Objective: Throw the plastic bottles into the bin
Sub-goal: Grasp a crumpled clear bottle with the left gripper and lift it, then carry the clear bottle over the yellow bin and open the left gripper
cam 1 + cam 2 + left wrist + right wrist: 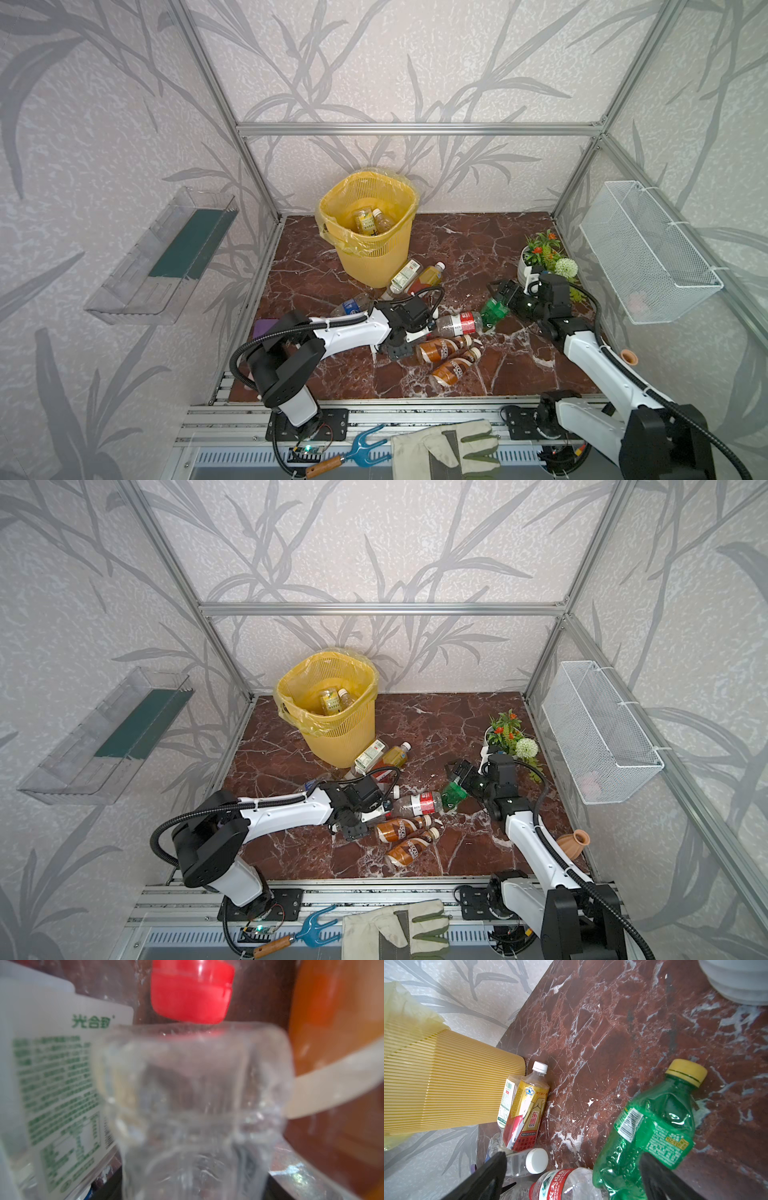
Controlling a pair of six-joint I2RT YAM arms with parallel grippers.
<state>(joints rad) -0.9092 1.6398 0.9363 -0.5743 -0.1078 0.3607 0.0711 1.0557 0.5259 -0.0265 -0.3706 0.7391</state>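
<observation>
Green bottle lies on the marble tabletop just ahead of the right gripper, jaws spread wide.
Long axis points away, yellow cap farthest; bin well apart; left gripper jaws hidden.

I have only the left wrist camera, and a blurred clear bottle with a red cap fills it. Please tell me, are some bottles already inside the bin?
Observer: Yes. In both top views two bottles lie inside the yellow bin.
Operator: Thank you. And what happens on the right?
Observer: The right gripper is open, and one finger crosses in front of a green bottle with a yellow cap.
Operator: Do other bottles lie nearer to the robot?
Observer: Yes, two brown-label bottles lie side by side on the marble tabletop.
</observation>
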